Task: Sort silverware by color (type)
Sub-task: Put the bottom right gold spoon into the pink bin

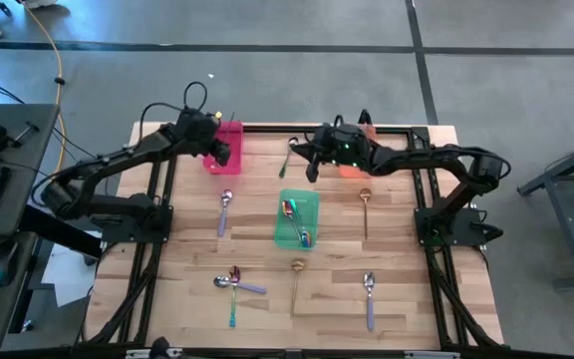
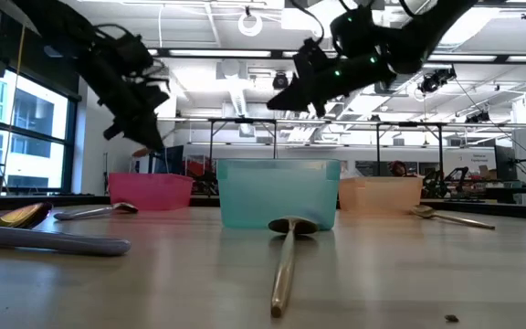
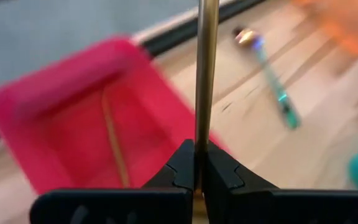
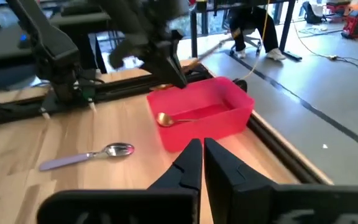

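Note:
My left gripper (image 3: 199,149) hangs over the pink bin's (image 1: 231,135) near side, shut on a gold spoon (image 3: 205,68). Another gold spoon (image 3: 114,137) lies inside that bin. My right gripper (image 4: 202,155) is shut and empty, raised near the table's far edge between the pink bin and the orange bin (image 1: 357,162). A teal-handled spoon (image 1: 289,155) lies flat just left of it. The teal bin (image 1: 312,207) at mid-table holds spoons. Loose spoons lie flat on the wood: purple-handled (image 1: 225,211), gold (image 1: 365,209), gold (image 1: 296,281), purple-handled (image 1: 369,297) and a small cluster (image 1: 233,284). My left gripper pinches the gold spoon by its thin handle (image 3: 202,127) between the two fingers (image 3: 182,165). The handle runs straight out past the fingertips, along them. The spoon is lifted clear, over the pink bin; its bowl end is out of the wrist view.
The three bins stand as obstacles: pink and orange along the far edge, teal in the middle. A black frame rail (image 1: 267,128) borders the far edge. Bare wood (image 1: 417,269) shows toward the near right corner.

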